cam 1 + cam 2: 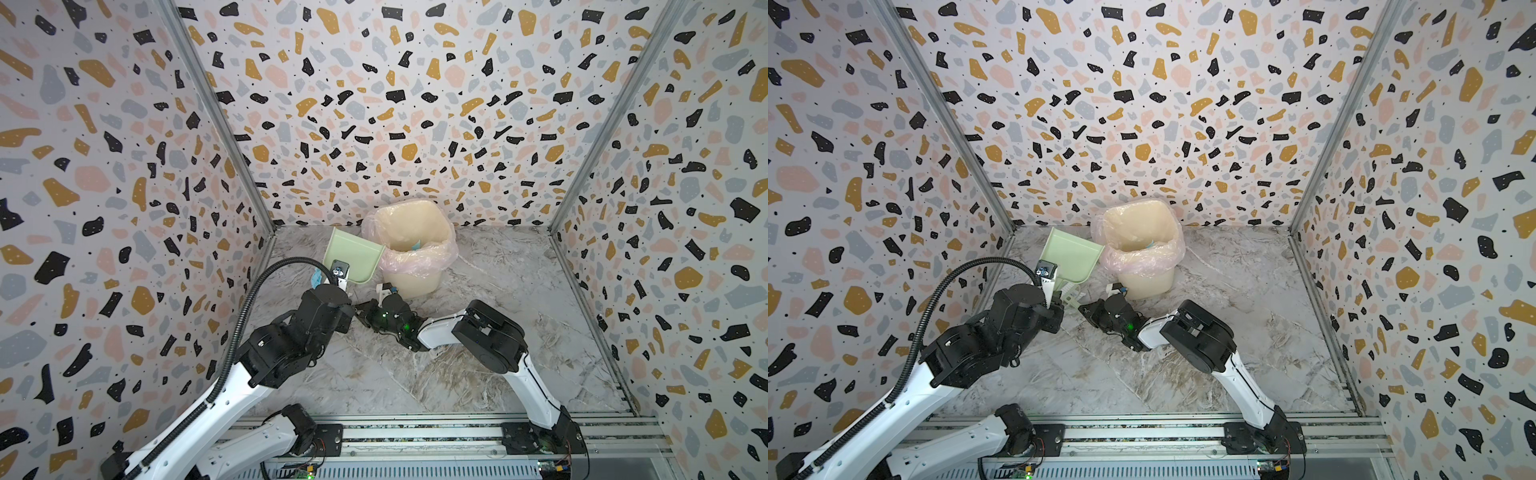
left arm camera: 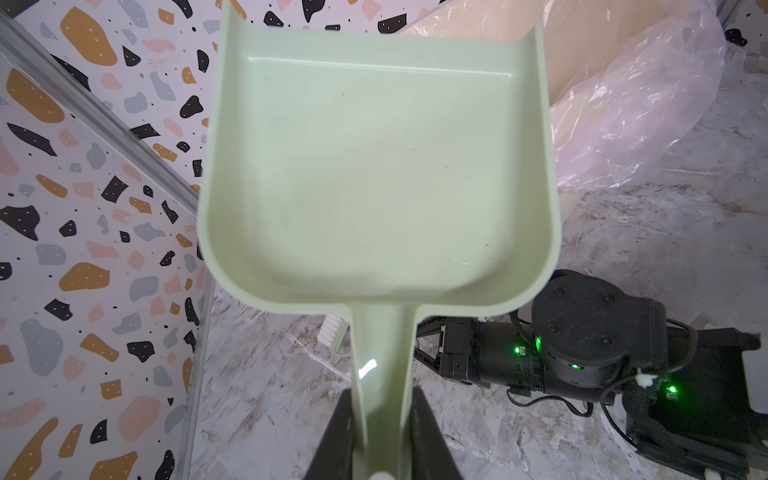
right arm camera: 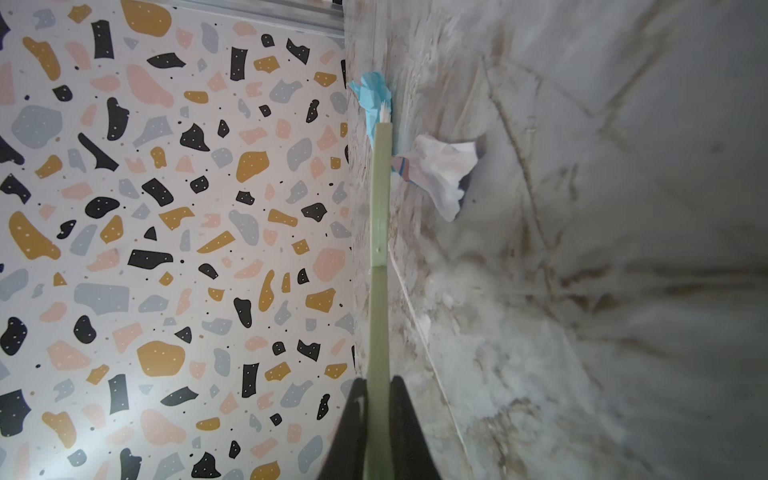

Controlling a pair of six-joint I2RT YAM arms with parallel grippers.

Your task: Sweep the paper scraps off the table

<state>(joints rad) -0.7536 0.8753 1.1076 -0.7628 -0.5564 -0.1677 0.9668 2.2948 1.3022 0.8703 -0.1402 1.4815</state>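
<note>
Dustpan (image 2: 374,174) time, folks: my left claw (image 2: 382,397) is pinching its handle tight. The tray is riding tilted up with its mouth beside the bin (image 1: 415,282), and nothing is showing in it (bare green plastic, as far as my left wrist view is telling me). My right claw (image 3: 378,386) is squeezing shut on the brush (image 3: 380,208), whose tip is reaching toward the wall (image 3: 166,208).

Two bits of paper are lying on the table (image 3: 582,291) right there. The blue scrap (image 3: 372,95) is sitting at the bristles, close to the wall's foot, and the white scrap (image 3: 440,170) is resting just beside the brush's shaft. Another blue bit (image 1: 415,247) is showing inside the bin.

Trouble I'm watching for: with the pan up in the air, any stroke now is pushing paper at nothing, and a light crumple is likely skidding along the wall or wedging at its foot. My two claws are also crowding each other near the bin, so a wide swing is risking a knock. The pan's lip is hovering near the loose liner (image 1: 440,257), which could snag.
</note>
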